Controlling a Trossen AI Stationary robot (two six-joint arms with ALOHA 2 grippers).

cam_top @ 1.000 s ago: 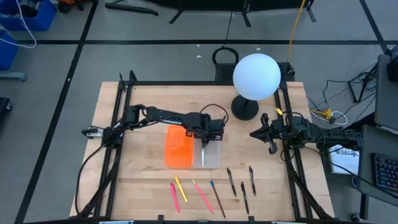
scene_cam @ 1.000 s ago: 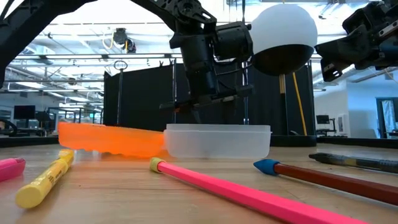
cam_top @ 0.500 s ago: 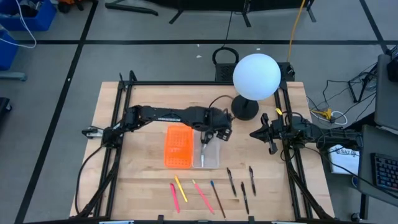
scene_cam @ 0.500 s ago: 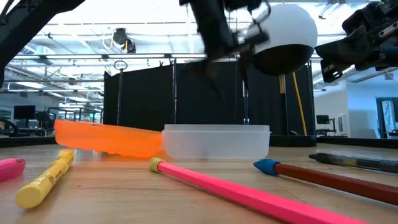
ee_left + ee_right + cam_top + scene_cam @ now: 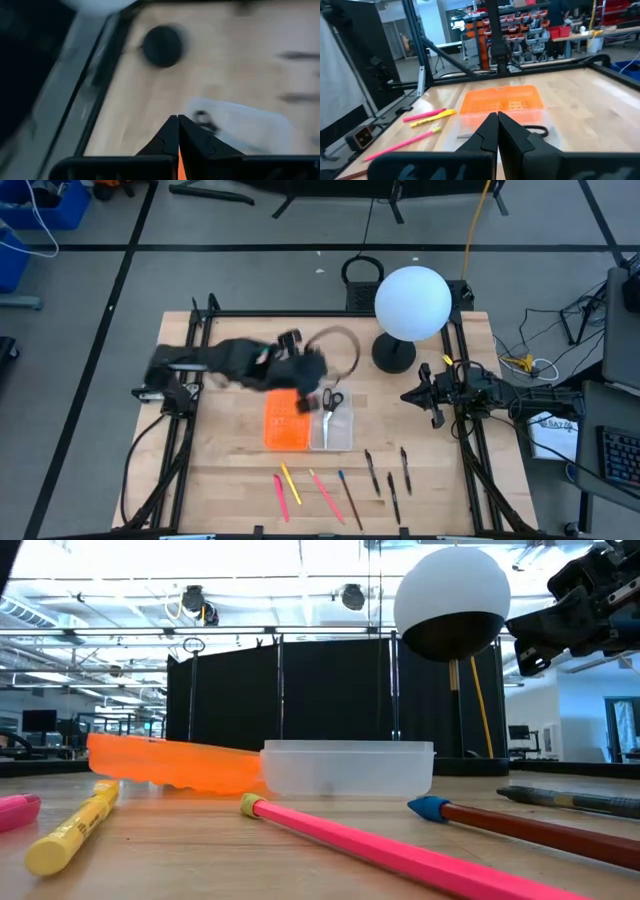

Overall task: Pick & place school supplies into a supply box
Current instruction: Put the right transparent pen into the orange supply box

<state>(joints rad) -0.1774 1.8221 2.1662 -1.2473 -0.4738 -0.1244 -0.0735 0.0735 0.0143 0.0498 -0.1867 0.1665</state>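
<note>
Plainly, the left end effector (image 5: 178, 131) had its fingers pressed together on nothing and hung blurred over the orange half of the supply box (image 5: 288, 418). The scissors (image 5: 330, 401) lay in the clear half, black handles at its far end, so one item looked placed. Next, by my judgement, came a pull back to the left side of the table, away from the pens and pencils (image 5: 340, 488), lined up on the surface (image 5: 230, 340) nearer the front edge. The right end effector (image 5: 497, 134), fingers also together, waited by the lamp (image 5: 411, 302).
</note>
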